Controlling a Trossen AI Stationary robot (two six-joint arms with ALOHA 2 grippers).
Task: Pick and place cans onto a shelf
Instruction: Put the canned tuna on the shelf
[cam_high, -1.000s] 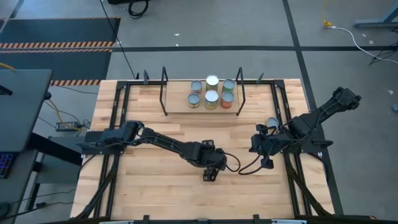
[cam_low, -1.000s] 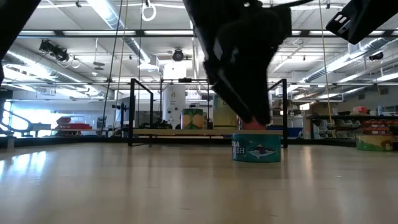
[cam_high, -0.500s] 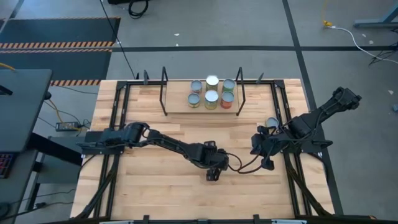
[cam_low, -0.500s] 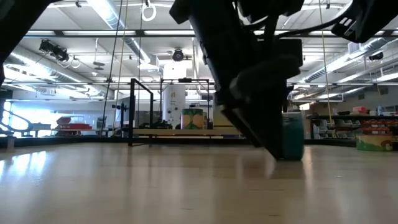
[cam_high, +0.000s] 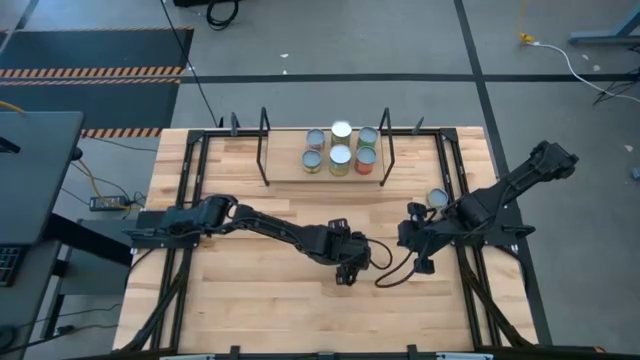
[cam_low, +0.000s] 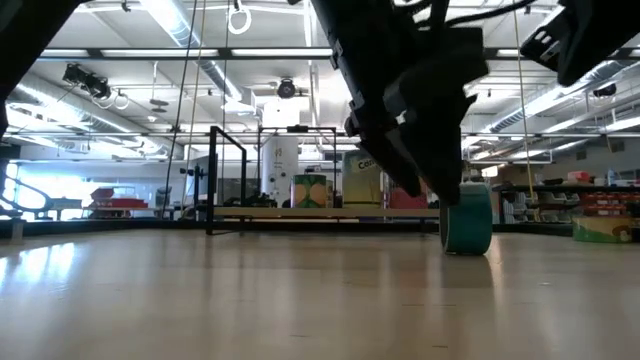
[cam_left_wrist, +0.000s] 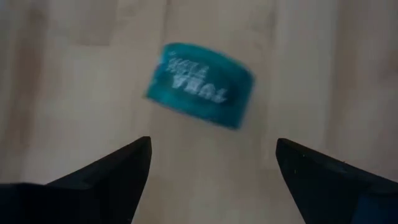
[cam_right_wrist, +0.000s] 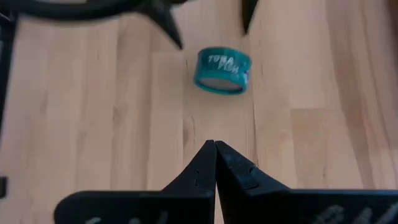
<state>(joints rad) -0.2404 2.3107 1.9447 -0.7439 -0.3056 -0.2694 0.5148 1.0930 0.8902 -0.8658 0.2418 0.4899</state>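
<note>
A teal can (cam_left_wrist: 200, 84) lies on its side on the tabletop, resting on its curved wall, just beyond my left gripper's fingertips. It also shows in the low view (cam_low: 466, 226) and the right wrist view (cam_right_wrist: 222, 70). My left gripper (cam_left_wrist: 213, 142) is open and empty above it, at mid-table (cam_high: 346, 278). My right gripper (cam_right_wrist: 215, 144) is shut and empty, to the right of it (cam_high: 405, 238). The shelf (cam_high: 285, 172) stands at the far middle with several cans (cam_high: 340, 156) on its board.
One more can with a silver lid (cam_high: 437, 198) stands on the table by my right arm. A cable (cam_high: 385, 272) loops above the table between the two grippers. Bare wood lies toward the near edge (cam_high: 300, 320).
The teal can stood flat under my left gripper a second ago. It has tipped onto its side and shifted toward the table's right edge. My left gripper has moved a little toward the right edge too and now stands clear of the can.
</note>
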